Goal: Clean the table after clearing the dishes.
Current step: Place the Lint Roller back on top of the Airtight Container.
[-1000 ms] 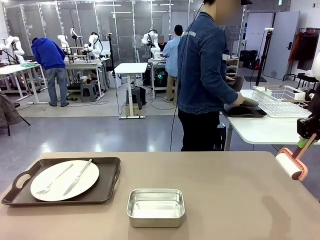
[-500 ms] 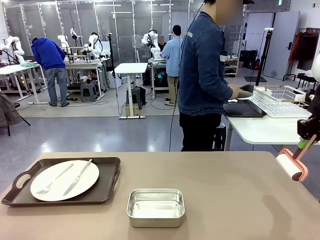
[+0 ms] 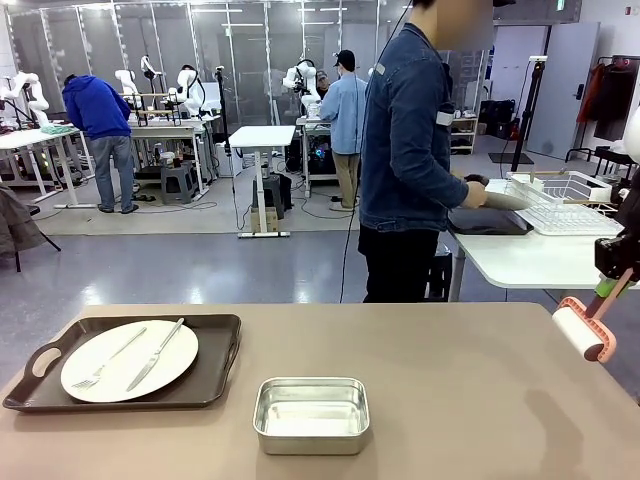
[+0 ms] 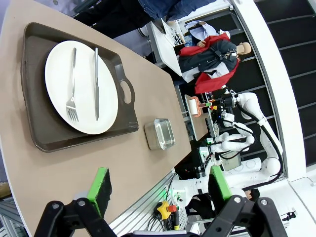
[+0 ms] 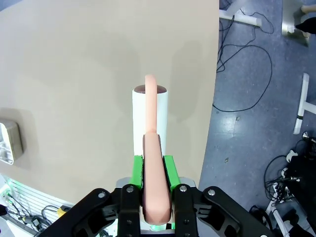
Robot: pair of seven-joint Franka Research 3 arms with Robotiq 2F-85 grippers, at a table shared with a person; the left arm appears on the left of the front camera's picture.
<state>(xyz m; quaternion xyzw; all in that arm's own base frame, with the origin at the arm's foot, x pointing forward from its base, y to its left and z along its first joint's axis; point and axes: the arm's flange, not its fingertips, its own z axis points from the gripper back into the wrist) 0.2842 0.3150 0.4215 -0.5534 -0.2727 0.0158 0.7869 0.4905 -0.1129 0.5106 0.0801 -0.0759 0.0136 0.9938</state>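
1. Front view: the table (image 3: 450, 370) takes the lower half of the frame; its top is plain beige-brown.
2. At lower left a dark brown tray (image 3: 215, 365) w/ handles lies flat on it. On the tray is a round white plate (image 3: 175, 365), and a fork (image 3: 110, 358) and a knife (image 3: 155, 355) lie side by side across the plate.
3. At lower centre stands a steel pan (image 3: 311, 415), near the tray's right end but apart from it.
4. Right wrist view: the right gripper (image 5: 154, 165) is clenched on the pink handle of a lint roller (image 5: 150, 113). The white roll points to the upper part of the frame, over the table top near its edge.
5. In the front view the roller sits at the right edge, mid height (it looks lifted off the top, as its shadow lies lower and apart).
6. Left wrist view: the left gripper (image 4: 160, 186) is released, w/ the green pads (image 4: 102, 187) wide apart and nothing between them. The tray w/ plate is at upper left of that frame and the pan near centre.
7. Front view, upper centre-right: a person (image 3: 405, 150) in a denim jacket faces a small white table (image 3: 520, 262). One hand (image 3: 473, 190) is just above a second tray (image 3: 488, 222) that lies there, beside a wire rack (image 3: 560, 200).
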